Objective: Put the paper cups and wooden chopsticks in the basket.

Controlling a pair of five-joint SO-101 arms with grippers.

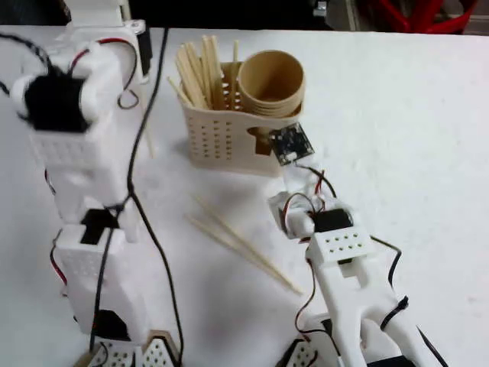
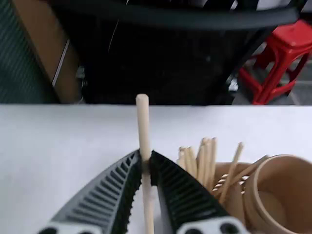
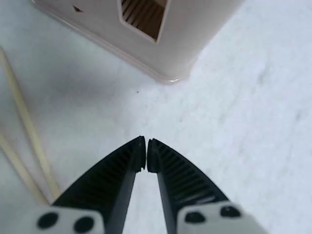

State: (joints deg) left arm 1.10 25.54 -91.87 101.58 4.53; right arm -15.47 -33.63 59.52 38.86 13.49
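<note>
Over the left of the tabletop [image 1: 412,138] the left arm stands raised. The left hand [image 2: 145,163] is pinched on 1 chopstick [image 2: 142,122], long axis roughly upright, lower end cut off from view. Just beside the basket [image 1: 221,138], which holds paper cups [image 1: 271,80] and a chopstick bundle [image 1: 200,73], the right hand [image 3: 146,153] hangs low, nearly closed and empty. 2 loose chopsticks [image 1: 241,241] lie diagonally nearby.

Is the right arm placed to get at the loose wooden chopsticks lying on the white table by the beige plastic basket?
Probably yes: the right gripper, shut and empty, hangs over bare white table close beside the loose wooden chopsticks, nothing between them. It would have to open first.
</note>
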